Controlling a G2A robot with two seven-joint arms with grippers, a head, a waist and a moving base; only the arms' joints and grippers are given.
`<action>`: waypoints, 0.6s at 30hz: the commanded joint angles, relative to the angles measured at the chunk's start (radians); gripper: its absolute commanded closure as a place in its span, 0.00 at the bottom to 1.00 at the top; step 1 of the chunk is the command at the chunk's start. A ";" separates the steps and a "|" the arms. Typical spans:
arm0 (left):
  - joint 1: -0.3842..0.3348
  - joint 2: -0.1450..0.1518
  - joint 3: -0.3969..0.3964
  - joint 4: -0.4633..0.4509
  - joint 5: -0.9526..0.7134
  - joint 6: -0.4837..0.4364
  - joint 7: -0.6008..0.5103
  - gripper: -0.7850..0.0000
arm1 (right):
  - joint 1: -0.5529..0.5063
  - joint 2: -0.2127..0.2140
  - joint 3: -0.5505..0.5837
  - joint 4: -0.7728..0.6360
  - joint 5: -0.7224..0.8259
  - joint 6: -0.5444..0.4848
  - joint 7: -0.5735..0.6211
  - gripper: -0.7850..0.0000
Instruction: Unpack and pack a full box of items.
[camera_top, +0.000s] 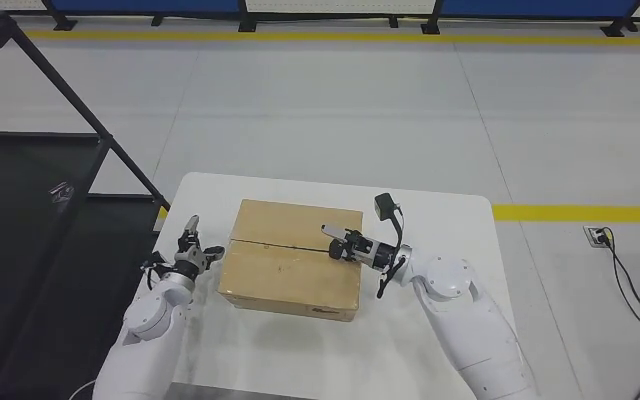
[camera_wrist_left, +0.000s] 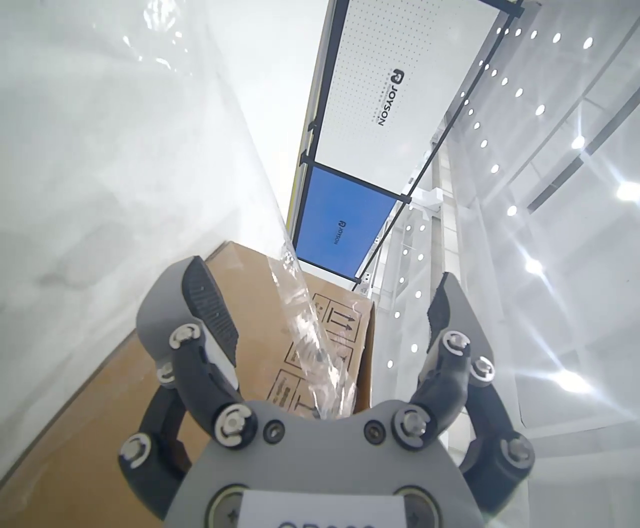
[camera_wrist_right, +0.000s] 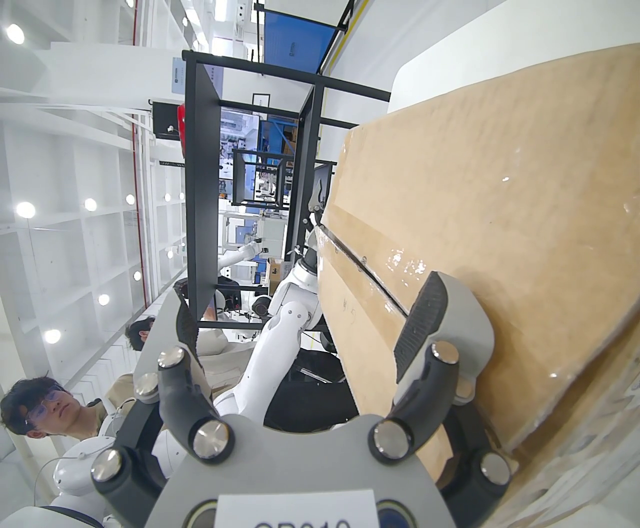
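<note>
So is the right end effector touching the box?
Cannot tell. In the right wrist view, the right end effector has one finger overlapping the box, hiding any gap.

We see a brown cardboard box (camera_top: 293, 258), closed and resting flat near the middle of the white table (camera_top: 440, 330), turned slightly askew to the table's edges. Its two top flaps meet in a dark seam (camera_top: 290, 244) that runs the length of the lid, with glossy clear tape (camera_wrist_right: 400, 262) lying along it. We also make out black handling symbols (camera_wrist_left: 325, 345) printed on one side wall, close to a corner.
</note>
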 joint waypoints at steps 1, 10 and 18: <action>-0.039 -0.006 0.016 0.049 -0.002 -0.001 0.006 0.00 | 0.000 0.000 0.000 0.000 0.000 0.000 0.000 0.00; -0.163 -0.037 0.055 0.202 -0.064 -0.109 0.054 0.00 | 0.000 0.000 0.000 0.000 0.000 0.000 0.000 0.00; -0.141 -0.030 -0.017 0.154 -0.118 -0.226 0.034 0.00 | 0.000 0.000 0.000 0.000 0.000 0.000 0.000 0.00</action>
